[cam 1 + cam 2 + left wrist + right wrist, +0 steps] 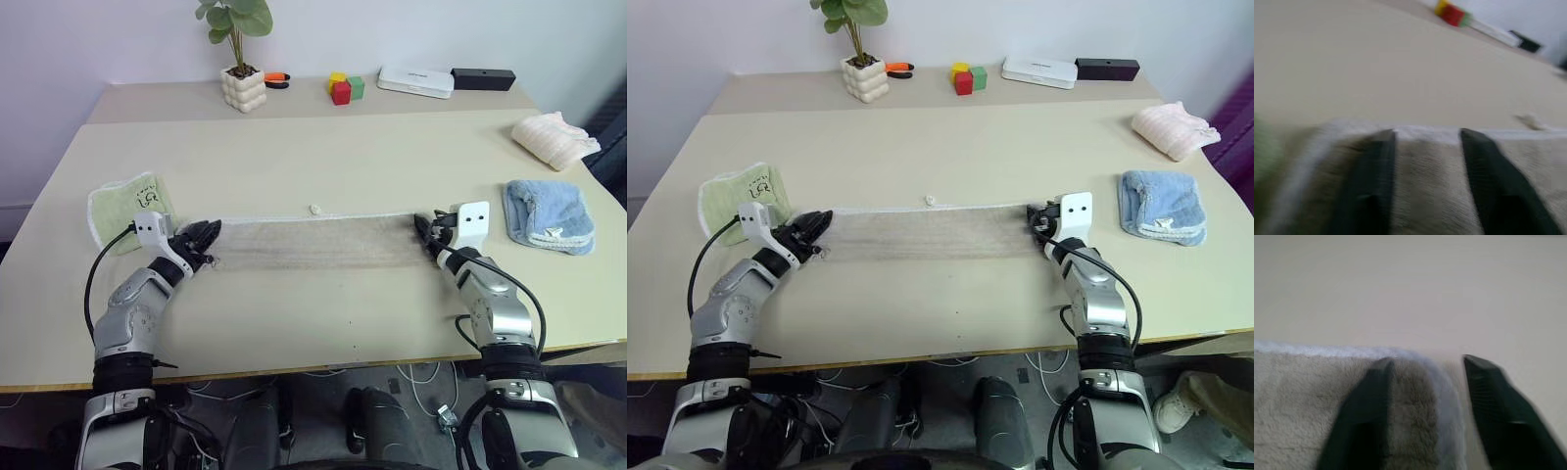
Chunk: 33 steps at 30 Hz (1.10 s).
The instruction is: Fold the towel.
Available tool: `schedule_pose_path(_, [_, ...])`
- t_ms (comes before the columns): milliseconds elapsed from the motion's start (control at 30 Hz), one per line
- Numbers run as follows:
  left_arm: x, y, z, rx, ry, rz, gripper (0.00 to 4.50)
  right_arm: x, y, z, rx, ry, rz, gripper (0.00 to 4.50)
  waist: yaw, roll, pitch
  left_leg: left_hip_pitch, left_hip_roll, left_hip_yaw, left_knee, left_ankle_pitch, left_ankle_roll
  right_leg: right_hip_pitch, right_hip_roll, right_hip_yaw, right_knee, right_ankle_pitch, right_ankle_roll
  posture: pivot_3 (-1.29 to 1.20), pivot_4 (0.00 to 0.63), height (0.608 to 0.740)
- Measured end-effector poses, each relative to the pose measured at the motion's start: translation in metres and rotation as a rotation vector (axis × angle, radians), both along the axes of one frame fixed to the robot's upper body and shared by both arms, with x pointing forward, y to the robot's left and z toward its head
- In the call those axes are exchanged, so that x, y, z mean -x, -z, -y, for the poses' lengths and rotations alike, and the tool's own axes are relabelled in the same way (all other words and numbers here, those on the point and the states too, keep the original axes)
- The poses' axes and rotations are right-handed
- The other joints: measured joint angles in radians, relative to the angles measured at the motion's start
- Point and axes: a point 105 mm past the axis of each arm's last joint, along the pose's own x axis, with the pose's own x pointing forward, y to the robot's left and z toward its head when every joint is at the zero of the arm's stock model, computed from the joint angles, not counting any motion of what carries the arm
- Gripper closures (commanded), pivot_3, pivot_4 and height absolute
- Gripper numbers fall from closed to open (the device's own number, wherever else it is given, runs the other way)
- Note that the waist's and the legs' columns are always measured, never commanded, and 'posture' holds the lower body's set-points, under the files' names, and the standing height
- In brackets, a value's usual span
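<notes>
At lower left the left gripper (208,235) and at lower right the right gripper (421,227) are seen with fingers parted, nothing clamped, one at each end of the towel (313,241). The towel is laid as a long narrow band across the middle of the table (323,157). Further back, at upper centre, a potted plant (241,61) is seen.

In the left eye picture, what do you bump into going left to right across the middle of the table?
Green towel → left pincer → beige towel → right pincer → blue towel.
</notes>
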Motion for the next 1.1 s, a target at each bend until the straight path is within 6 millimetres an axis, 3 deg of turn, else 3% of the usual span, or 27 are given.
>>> schedule_pose_path(33, [0.002,-0.005,0.004,-0.011,0.026,0.021,0.57,0.002,-0.006,0.007,-0.038,0.006,0.002,0.08,0.002,0.0,0.0,0.0,0.0,0.0,0.0,0.0,0.0,0.0,0.0,0.0,0.0,0.0,0.0,0.0,0.15,0.74])
schedule_pose_path(67, [0.003,-0.01,0.005,-0.022,0.045,0.041,0.06,0.006,-0.013,0.013,-0.08,0.008,0.004,0.0,0.002,0.0,0.0,0.0,0.0,0.0,0.0,-0.002,0.003,0.0,0.0,0.0,0.0,0.0,0.0,0.0,0.15,0.74])
schedule_pose_path(167, [0.005,-0.025,-0.001,-0.079,0.077,0.086,0.06,0.023,-0.032,0.023,-0.273,-0.007,-0.013,0.0,-0.001,0.0,0.0,0.0,0.001,-0.001,-0.001,-0.003,0.004,0.0,0.0,0.0,0.0,0.0,-0.001,0.0,0.15,0.74])
schedule_pose_path(267, [0.003,-0.039,-0.003,-0.112,0.1,0.124,0.06,0.042,-0.037,0.021,-0.424,-0.047,-0.093,0.0,-0.001,0.0,0.0,0.0,0.001,-0.001,-0.002,-0.003,0.004,-0.001,0.0,0.0,-0.001,-0.001,-0.002,0.0,0.15,0.74])
schedule_pose_path(400, [-0.001,-0.059,-0.004,-0.148,0.129,0.173,0.06,0.065,-0.039,0.014,-0.481,-0.074,-0.179,0.0,0.003,0.0,0.0,-0.001,0.001,-0.002,-0.002,-0.003,0.004,-0.001,0.0,-0.001,-0.001,-0.001,-0.003,0.0,0.15,0.74])
schedule_pose_path(500, [0.005,-0.07,0.004,-0.124,0.251,0.185,0.06,0.089,-0.02,0.009,-0.505,-0.044,-0.286,0.0,0.004,0.0,0.0,-0.002,0.0,-0.002,-0.002,-0.004,0.005,-0.001,0.0,-0.001,-0.002,-0.002,-0.003,0.0,0.15,0.74])
schedule_pose_path(600, [0.008,-0.077,0.017,-0.163,0.354,0.212,0.06,0.101,-0.004,0.007,-0.567,-0.01,-0.353,0.0,0.001,0.0,0.0,-0.002,0.0,-0.001,-0.002,-0.005,0.003,-0.001,0.0,-0.001,-0.003,-0.002,-0.004,0.0,0.15,0.74])
schedule_pose_path(833, [0.015,-0.078,0.031,-0.246,0.471,0.255,0.06,0.106,-0.003,0.007,-0.643,0.034,-0.378,0.0,-0.001,0.0,0.0,-0.002,0.001,-0.001,-0.002,-0.005,0.003,-0.002,0.0,0.0,-0.003,-0.002,-0.004,0.0,0.15,0.74])
schedule_pose_path(1100, [0.039,-0.071,0.033,-0.322,0.607,0.204,0.06,0.09,-0.002,-0.003,-0.766,0.043,-0.377,0.0,-0.006,0.0,0.0,-0.002,0.001,-0.001,-0.003,-0.005,0.003,-0.002,0.0,0.0,-0.004,-0.002,-0.004,0.0,0.15,0.74])
